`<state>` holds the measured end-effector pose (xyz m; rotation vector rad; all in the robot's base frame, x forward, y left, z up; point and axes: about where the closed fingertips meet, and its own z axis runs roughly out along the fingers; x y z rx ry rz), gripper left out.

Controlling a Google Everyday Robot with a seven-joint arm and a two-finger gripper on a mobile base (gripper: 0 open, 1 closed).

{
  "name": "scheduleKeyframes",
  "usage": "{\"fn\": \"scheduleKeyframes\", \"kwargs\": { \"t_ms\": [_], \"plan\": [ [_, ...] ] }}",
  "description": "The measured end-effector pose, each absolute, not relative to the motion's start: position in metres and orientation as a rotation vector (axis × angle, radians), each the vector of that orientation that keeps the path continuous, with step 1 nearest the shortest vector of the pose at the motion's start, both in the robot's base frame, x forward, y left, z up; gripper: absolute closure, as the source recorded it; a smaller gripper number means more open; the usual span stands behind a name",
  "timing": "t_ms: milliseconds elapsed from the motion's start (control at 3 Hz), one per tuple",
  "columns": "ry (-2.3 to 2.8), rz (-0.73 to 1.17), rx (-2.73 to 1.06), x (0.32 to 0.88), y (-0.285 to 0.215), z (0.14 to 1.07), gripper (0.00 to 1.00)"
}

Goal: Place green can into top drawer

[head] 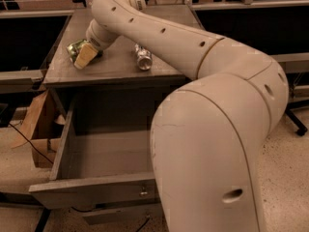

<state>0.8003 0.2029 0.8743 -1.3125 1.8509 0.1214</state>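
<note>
The green can (pixel 74 48) lies on the grey table top (pixel 116 67) near its left edge, mostly covered by my gripper. My gripper (pixel 85 55) is open at the can, a little above the table top, with its tan end over the can's right side. The top drawer (pixel 100 154) is pulled out wide below the table top. Its inside shows nothing in it, and its flat front (pixel 91 189) carries a small metal knob (pixel 143 193). My arm hides the drawer's right part.
A slimmer silver-and-blue can (pixel 143 57) lies on the table top to the right of the gripper. Brown cardboard (pixel 35 129) stands on the floor left of the drawer. My bulky arm (pixel 217 144) fills the right foreground. Dark benches stand at both sides.
</note>
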Motion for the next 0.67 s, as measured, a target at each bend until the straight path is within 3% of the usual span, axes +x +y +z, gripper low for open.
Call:
{"fn": "scheduleKeyframes", "kwargs": {
  "t_ms": [667],
  "plan": [
    [1.827, 0.166, -1.257, 0.8238, 0.2039, 0.8627, 0.00]
  ]
}}
